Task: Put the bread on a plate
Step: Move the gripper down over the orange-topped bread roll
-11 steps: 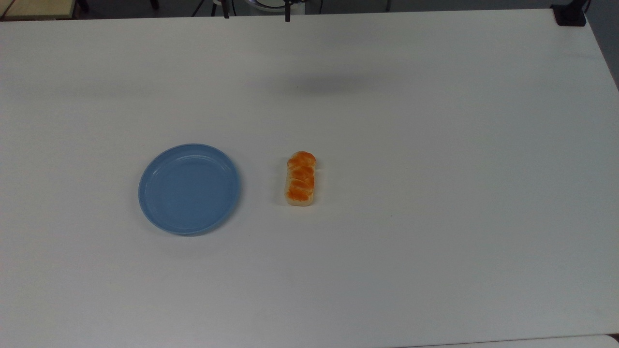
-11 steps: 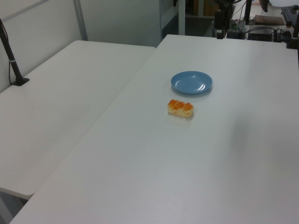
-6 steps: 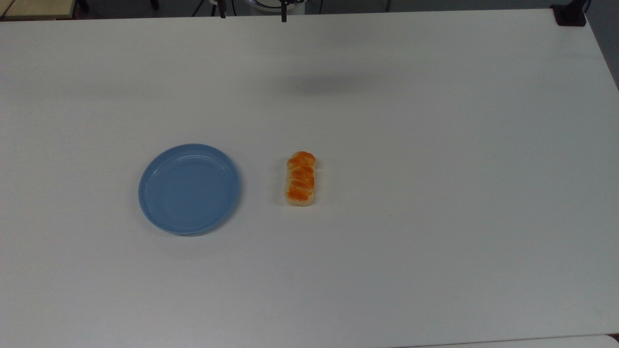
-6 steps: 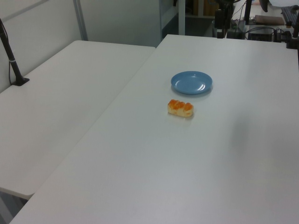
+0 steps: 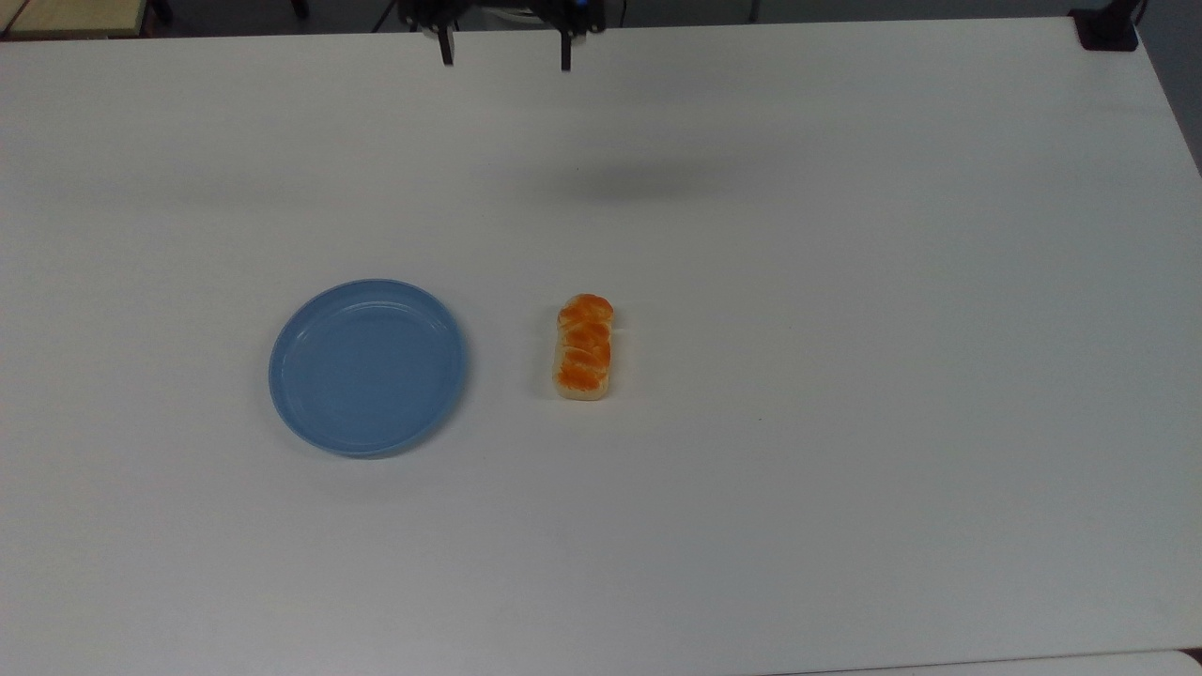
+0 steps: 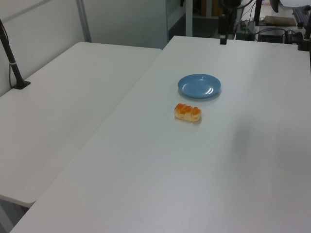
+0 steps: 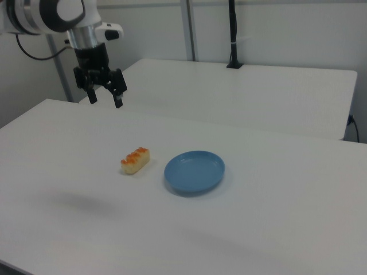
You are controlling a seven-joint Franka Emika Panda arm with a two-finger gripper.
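On the broad white table (image 7: 275, 217), as the right view shows it, the nearest thing is the round light-blue plastic plate (image 7: 194, 172) with its raised rim, lying flat and bare. Just beside it, on the right view's left and not touching it, rests the small oblong braided loaf of bread (image 7: 135, 160), glossy orange-brown on top and pale cream along its sides. In the top view the bread (image 5: 585, 347) lies lengthwise up and down the frame, on the top view's right of the plate (image 5: 367, 367), with a strip of bare tabletop between them; in the left view the bread (image 6: 188, 112) sits nearer the camera than the plate (image 6: 199, 85). Farther back, well apart from both, the black two-finger gripper (image 7: 105, 99) of the white robot arm (image 7: 54, 14) hangs above the table's far side, its fingers (image 7: 118, 101) spread wide and gripping nothing. In the top view the gripper (image 5: 505, 54) pokes in at the upper edge, and a soft grey shadow (image 5: 629, 178) lies on the tabletop below it.
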